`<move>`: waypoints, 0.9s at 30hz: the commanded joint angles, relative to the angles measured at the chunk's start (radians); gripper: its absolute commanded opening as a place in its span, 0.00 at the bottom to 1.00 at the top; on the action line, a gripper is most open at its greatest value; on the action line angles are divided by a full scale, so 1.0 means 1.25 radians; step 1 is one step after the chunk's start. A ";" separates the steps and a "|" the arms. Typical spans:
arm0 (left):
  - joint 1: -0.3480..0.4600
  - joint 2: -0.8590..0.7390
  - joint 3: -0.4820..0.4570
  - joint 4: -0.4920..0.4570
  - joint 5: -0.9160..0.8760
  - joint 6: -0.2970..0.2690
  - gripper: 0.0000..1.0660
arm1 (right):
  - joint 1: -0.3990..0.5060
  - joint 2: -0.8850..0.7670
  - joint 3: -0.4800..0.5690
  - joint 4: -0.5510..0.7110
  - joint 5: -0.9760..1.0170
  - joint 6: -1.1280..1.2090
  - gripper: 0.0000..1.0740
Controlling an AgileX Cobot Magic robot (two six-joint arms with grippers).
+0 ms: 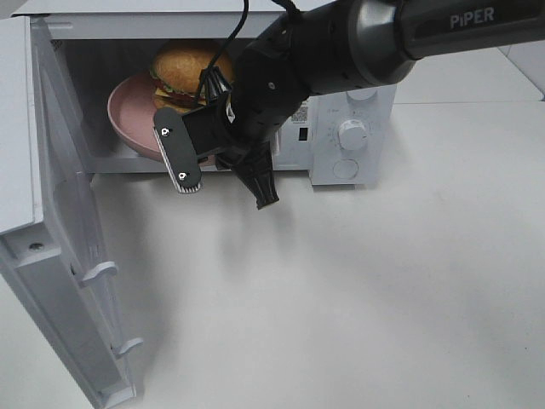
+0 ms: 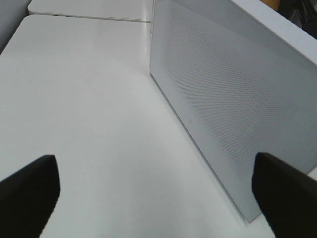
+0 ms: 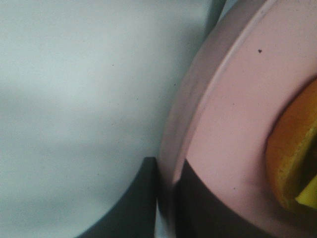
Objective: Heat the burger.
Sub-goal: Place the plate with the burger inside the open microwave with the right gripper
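1. Between the jaws of the right gripper (image 3: 167, 178), the rim of the pink plate (image 3: 233, 124) is pinched. The gripper is closed on it, with one dark finger on either face of the rim.
2. Just beyond that grip, the burger (image 1: 183, 64) sits bun-up on the plate, inside the cavity of the microwave (image 1: 358, 102). Loading therefore looks almost finished.
3. Beside the right gripper, the door (image 1: 60, 256) stands wide open. Past the gripper's wrist, the dial (image 1: 352, 134) on the control panel has nothing touching it. What seems left is to let go of the plate, draw the arm out, shut the door and set the heating.
4. Well apart from the plate, the left gripper (image 2: 157, 198) is spread wide and holds nothing. It hangs over the white table (image 1: 341, 298) next to a white perforated panel, most likely the door.
5. Several things are hidden or unclear.
   - The right arm covers the near rim of the plate and the fingertips in the high view.
   - It cannot be told whether the plate rests on the cavity floor or is held just above it.
   - The right wrist view is blurred and shows only an orange-brown and yellow sliver of the burger.
   - The left fingers are cut off by the frame edges.
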 commanded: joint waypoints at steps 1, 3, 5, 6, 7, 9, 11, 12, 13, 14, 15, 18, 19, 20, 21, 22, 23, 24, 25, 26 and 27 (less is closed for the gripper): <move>0.001 -0.014 0.003 -0.002 -0.010 0.001 0.92 | -0.002 0.008 -0.047 -0.017 -0.041 0.004 0.00; 0.001 -0.014 0.003 -0.002 -0.010 0.001 0.92 | -0.002 0.014 -0.054 -0.021 -0.034 0.004 0.00; 0.001 -0.014 0.003 -0.002 -0.010 0.001 0.92 | -0.002 0.034 -0.081 -0.038 -0.023 0.020 0.00; 0.001 -0.014 0.003 -0.002 -0.010 0.001 0.92 | -0.002 0.034 -0.081 -0.038 -0.023 0.020 0.00; 0.001 -0.014 0.003 -0.002 -0.010 0.001 0.92 | -0.002 0.037 -0.086 -0.038 -0.021 0.022 0.00; 0.001 -0.014 0.003 -0.002 -0.010 0.001 0.92 | -0.002 0.045 -0.098 -0.044 -0.019 0.022 0.00; 0.001 -0.014 0.003 -0.002 -0.010 0.001 0.92 | -0.002 0.053 -0.110 -0.054 -0.018 0.022 0.00; 0.001 -0.014 0.003 -0.002 -0.010 0.001 0.92 | -0.002 0.058 -0.118 -0.055 -0.018 0.022 0.00; 0.001 -0.014 0.003 -0.002 -0.010 0.001 0.92 | -0.002 0.070 -0.133 -0.055 -0.017 0.026 0.00; 0.001 -0.014 0.003 -0.002 -0.010 0.001 0.92 | -0.002 0.070 -0.133 -0.055 -0.017 0.026 0.00; 0.001 -0.014 0.003 -0.002 -0.010 0.001 0.92 | -0.004 0.078 -0.149 -0.055 -0.017 0.039 0.00; 0.001 -0.014 0.003 -0.002 -0.010 0.001 0.92 | -0.010 0.091 -0.170 -0.055 -0.015 0.050 0.00; 0.001 -0.014 0.003 -0.002 -0.010 0.001 0.92 | -0.010 0.091 -0.170 -0.055 -0.015 0.050 0.00; 0.001 -0.014 0.003 -0.002 -0.010 0.001 0.92 | -0.012 0.101 -0.178 -0.057 -0.017 0.050 0.00; 0.001 -0.014 0.003 -0.002 -0.010 0.001 0.92 | -0.012 0.101 -0.178 -0.057 -0.017 0.050 0.00; 0.001 -0.014 0.003 -0.002 -0.010 0.001 0.92 | -0.014 0.105 -0.184 -0.059 -0.017 0.050 0.00; 0.001 -0.014 0.003 -0.002 -0.010 0.001 0.92 | -0.022 0.111 -0.191 -0.061 -0.022 0.050 0.00; 0.001 -0.014 0.003 -0.002 -0.010 0.001 0.92 | -0.022 0.111 -0.191 -0.061 -0.022 0.050 0.00; 0.001 -0.014 0.003 -0.002 -0.010 0.001 0.92 | -0.022 0.119 -0.202 -0.070 -0.022 0.050 0.00; 0.001 -0.014 0.003 -0.002 -0.010 0.001 0.92 | -0.022 0.119 -0.202 -0.070 -0.022 0.050 0.00; 0.001 -0.014 0.003 -0.002 -0.010 0.001 0.92 | -0.022 0.126 -0.208 -0.074 -0.021 0.052 0.00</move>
